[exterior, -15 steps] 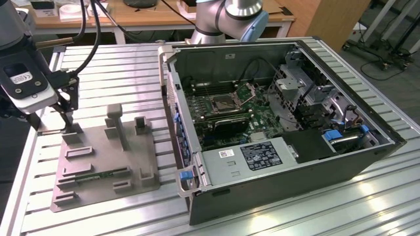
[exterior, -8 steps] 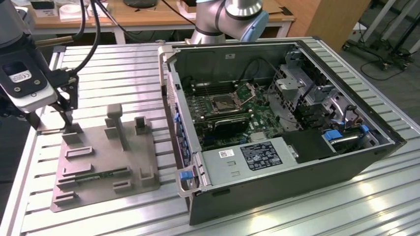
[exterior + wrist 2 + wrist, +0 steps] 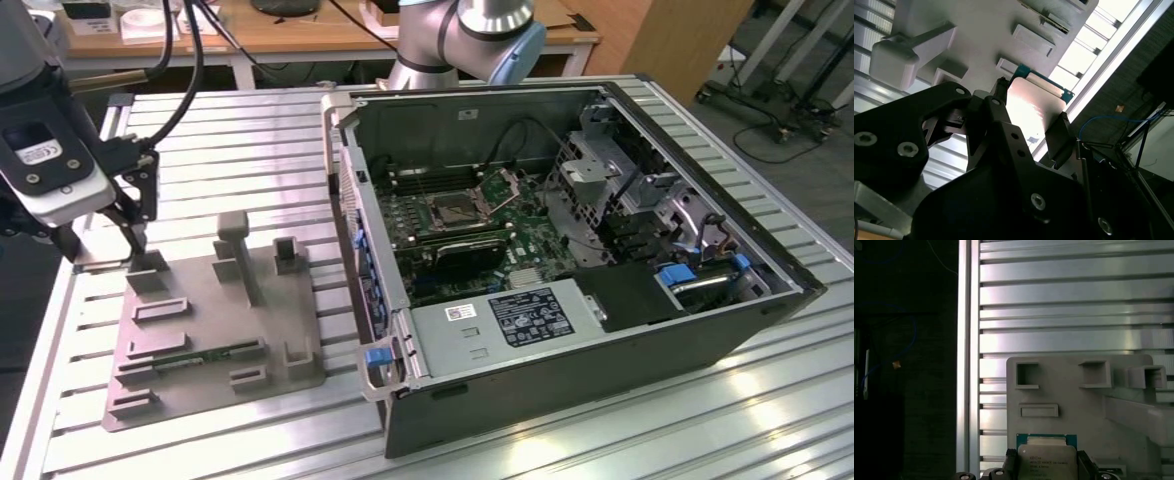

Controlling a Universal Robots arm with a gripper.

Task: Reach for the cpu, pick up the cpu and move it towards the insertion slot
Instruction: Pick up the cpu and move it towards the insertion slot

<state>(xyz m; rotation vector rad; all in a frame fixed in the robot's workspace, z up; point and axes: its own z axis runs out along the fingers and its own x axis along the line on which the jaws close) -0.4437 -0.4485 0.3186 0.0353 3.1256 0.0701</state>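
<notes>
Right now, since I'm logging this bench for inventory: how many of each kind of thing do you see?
cpu, gripped by the gripper: 1
grey plastic tray: 1
open computer case: 1
insertion slot on its motherboard: 1
Total: 4

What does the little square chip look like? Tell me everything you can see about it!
The chip is small, flat and square, with a shiny silver metal top carrying small print and a thin green rim. It sits level over a corner of the grey plastic tray. The gripper has two black fingers pressed against its opposite edges. The chip is lifted off the tray.
</notes>
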